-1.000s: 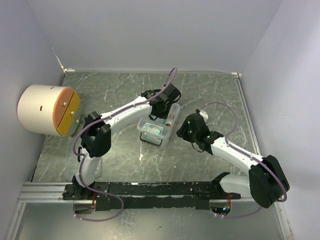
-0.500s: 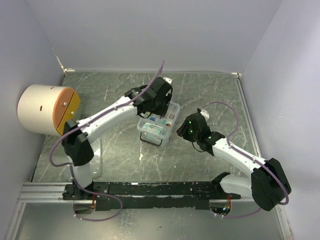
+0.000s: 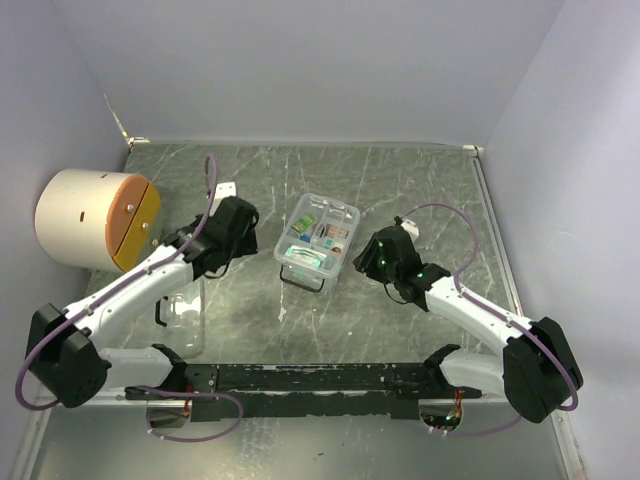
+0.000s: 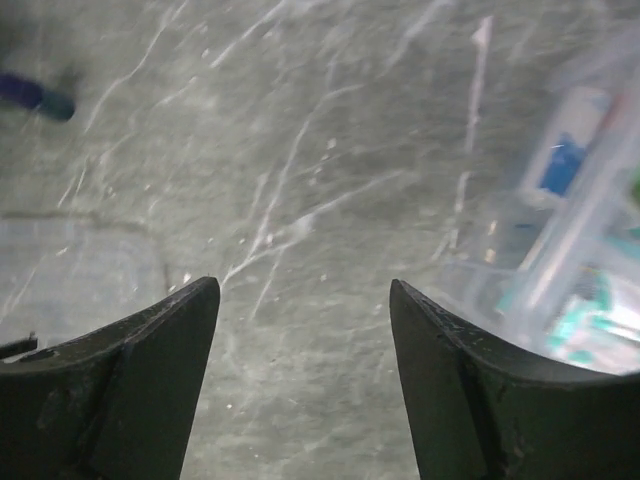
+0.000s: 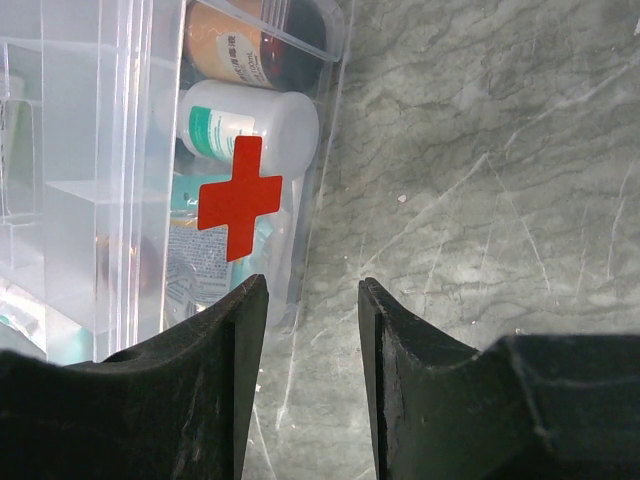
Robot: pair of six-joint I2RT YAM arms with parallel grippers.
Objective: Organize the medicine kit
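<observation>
We found the small clear plastic medicine kit [image 5: 110, 210] with its red cross mid-counter [image 3: 420, 180] between both arms, the right tool [image 5: 308, 290] half open and empty at its side wall, poised, we judged, to steady it, and the left tool [image 4: 305, 290] wide open, empty, just beside it.

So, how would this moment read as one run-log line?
left gripper: open, empty, over table | right gripper: open, beside medicine kit | medicine kit: bottles inside
</observation>
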